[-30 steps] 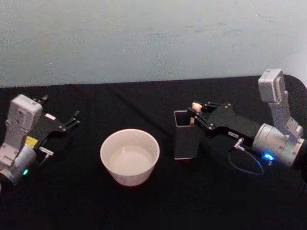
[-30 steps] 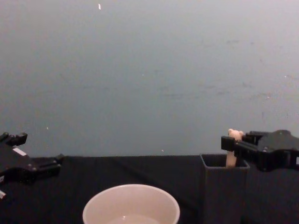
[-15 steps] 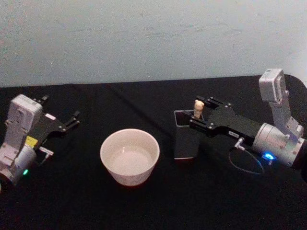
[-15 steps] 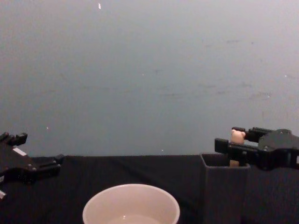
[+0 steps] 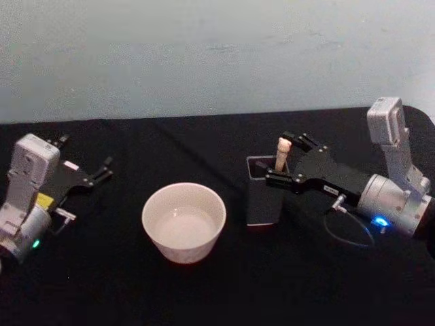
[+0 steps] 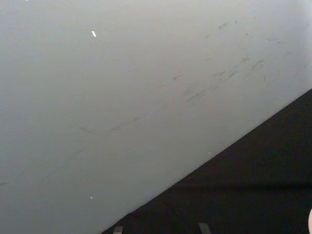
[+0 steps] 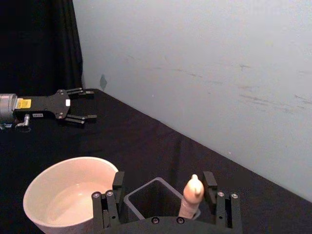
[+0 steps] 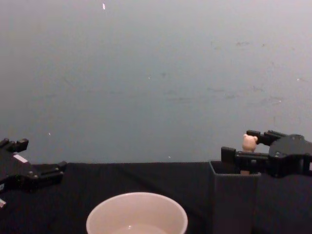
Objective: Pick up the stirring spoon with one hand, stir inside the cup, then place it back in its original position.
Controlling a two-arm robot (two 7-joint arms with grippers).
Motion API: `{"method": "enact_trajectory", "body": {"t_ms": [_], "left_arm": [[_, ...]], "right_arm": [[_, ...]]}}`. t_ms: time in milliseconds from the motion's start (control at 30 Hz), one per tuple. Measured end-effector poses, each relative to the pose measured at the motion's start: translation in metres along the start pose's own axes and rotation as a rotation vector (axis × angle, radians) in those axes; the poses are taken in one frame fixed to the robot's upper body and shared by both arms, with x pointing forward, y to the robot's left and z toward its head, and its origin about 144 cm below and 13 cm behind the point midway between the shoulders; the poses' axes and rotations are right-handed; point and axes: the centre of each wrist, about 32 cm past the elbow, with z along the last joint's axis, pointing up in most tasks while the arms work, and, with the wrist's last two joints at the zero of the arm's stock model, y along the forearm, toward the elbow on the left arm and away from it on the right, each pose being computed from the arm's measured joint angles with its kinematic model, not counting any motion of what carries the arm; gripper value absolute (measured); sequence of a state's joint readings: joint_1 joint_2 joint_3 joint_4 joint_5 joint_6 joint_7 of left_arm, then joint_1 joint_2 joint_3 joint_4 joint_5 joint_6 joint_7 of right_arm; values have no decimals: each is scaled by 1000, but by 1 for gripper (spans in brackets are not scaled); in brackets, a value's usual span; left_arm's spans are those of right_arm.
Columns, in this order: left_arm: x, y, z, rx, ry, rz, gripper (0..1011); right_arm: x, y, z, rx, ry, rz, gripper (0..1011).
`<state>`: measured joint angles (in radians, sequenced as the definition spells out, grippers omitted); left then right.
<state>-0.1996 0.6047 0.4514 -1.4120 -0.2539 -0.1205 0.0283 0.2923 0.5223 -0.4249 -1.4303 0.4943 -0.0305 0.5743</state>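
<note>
Over the holder (image 5: pixel 264 197), right hand (image 7: pixel 165 195) fingers apart around the spoon (image 7: pixel 192 192), seemingly untouched; chest view shows its bear head.

The stirring spoon (image 5: pixel 281 151) stands in the dark grey holder (image 5: pixel 263 198), which hides its neck and bowl; just the bear-head handle top pokes above the rim. In the chest view the cup (image 8: pixel 137 214) is cut by the edge at 6 o'clock, as is the holder's base, and the right gripper (image 8: pixel 253 146) is cut at 3 o'clock. Whether the right gripper's fingers (image 7: pixel 210 182) touch the handle cannot be told. The left gripper (image 5: pixel 102 171) is cut at 9 o'clock in the chest view. The left wrist view catches a pale sliver at 4 o'clock, too small to identify.
</note>
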Motion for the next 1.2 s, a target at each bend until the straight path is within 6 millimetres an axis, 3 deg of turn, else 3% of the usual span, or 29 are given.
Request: {"method": "enact_trajectory", "body": {"t_ms": [367,567,733,967,1200], "left_arm": [[0,0,0,0,0,0,1001],[0,0,0,0,0,0,1001],[0,0,0,0,0,0,1001],[0,0,0,0,0,0,1001],[0,0,0,0,0,0,1001]], "right_arm": [[4,-2,18,148,-19,-56,1002],[3,-5,24,220,-40,-248,1000],[-2,1,7,131,-79,-458,1000],[-8,7,-18,13,-49,-523,1000],[-11,10,-30,-48,-32,-510,1002]]}}
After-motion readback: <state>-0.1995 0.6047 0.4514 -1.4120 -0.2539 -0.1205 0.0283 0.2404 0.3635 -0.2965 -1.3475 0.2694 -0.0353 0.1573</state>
